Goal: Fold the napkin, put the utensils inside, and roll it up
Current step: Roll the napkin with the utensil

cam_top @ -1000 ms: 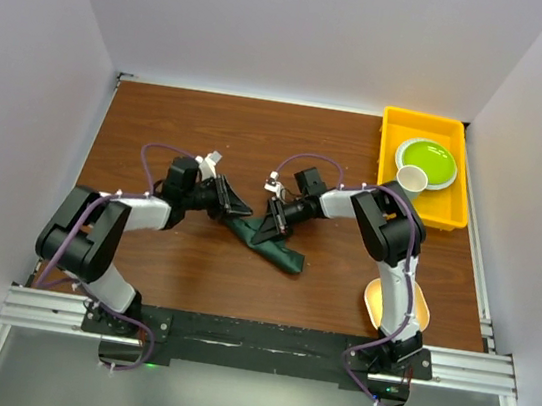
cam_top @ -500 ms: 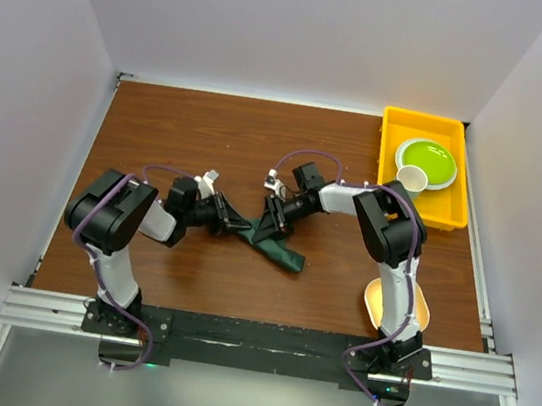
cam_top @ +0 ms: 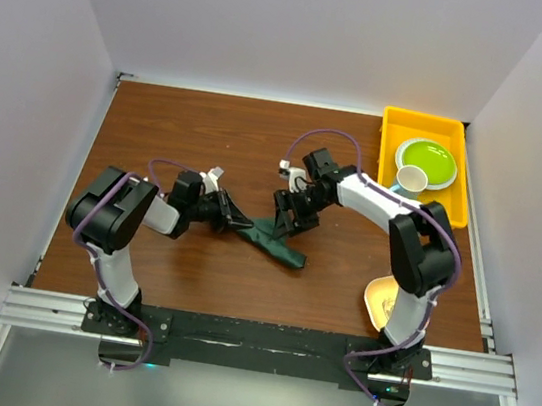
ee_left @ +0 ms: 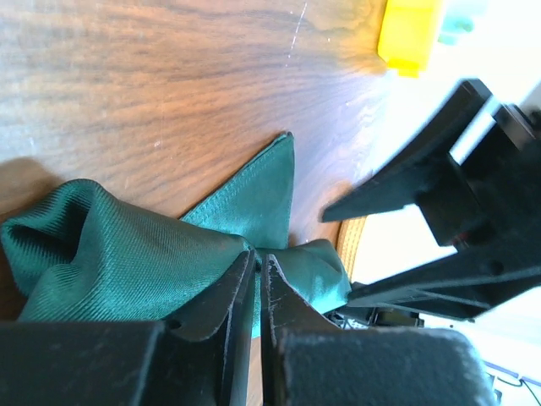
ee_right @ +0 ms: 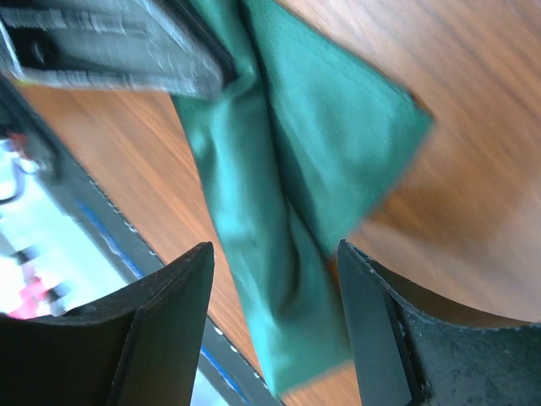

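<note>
The dark green napkin [cam_top: 272,242] lies bunched in a long, crumpled strip on the wooden table. My left gripper [cam_top: 238,222] is shut on its left end; in the left wrist view the closed gripper [ee_left: 256,260] pinches a fold of the napkin [ee_left: 118,249]. My right gripper [cam_top: 285,215] hovers over the strip's middle. In the right wrist view this gripper [ee_right: 275,254] is open, with the napkin [ee_right: 279,186] below its spread fingers and untouched. The utensils are out of view.
A yellow tray [cam_top: 394,130] at the back right holds a green plate [cam_top: 428,162] and a small white cup [cam_top: 412,178]. A pale round dish [cam_top: 376,299] lies beside the right arm's base. White walls close in the table.
My right gripper has opened, let go of the napkin and drawn back toward the far right. My left gripper has kept its hold and shifted slightly.
</note>
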You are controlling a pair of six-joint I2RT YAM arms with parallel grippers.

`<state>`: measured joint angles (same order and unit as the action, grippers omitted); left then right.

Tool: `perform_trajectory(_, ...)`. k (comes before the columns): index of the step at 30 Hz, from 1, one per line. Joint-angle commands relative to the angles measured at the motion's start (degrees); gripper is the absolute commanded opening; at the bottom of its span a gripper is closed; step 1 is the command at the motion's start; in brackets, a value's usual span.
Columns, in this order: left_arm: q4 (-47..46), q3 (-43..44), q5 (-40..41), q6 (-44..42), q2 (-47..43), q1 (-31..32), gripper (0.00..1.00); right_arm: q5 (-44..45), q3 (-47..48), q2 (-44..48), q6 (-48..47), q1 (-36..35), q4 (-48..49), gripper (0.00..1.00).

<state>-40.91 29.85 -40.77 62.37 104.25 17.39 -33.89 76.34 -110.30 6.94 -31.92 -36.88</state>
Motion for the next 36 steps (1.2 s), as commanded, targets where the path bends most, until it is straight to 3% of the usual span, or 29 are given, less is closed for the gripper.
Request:
perform_trajectory(1,7.1,2.8,0.2,-4.0,0.6,0.1,0.12,9.1,-7.0,7.5,-1.3,-0.7,-1.4,0.64)
perform_trajectory(9,15.5,6.5,-0.2,-5.9,0.6,0.1,0.11,22.0,-16.3,11.9,0.4,-4.4,3.6,0.64)
perform_trajectory(14,17.3,7.1,-0.4,-6.3,-0.3,0.1,0.11,32.8,-11.7,15.1,-1.3,-7.3,-0.2,0.65)
perform_trajectory(17,18.6,7.4,-0.4,-6.6,-0.8,0.1,0.11,35.3,-7.4,16.7,-3.5,-10.6,-1.3,0.72)
perform_trajectory(24,22.4,8.9,-0.2,-6.8,-0.9,0.1,0.10,34.3,0.0,12.6,-6.6,-17.1,3.2,0.82)
perform_trajectory(36,29.0,10.3,1.1,-6.5,-0.7,0.1,0.09,46.4,3.4,1.4,-7.4,-25.6,9.2,0.78)
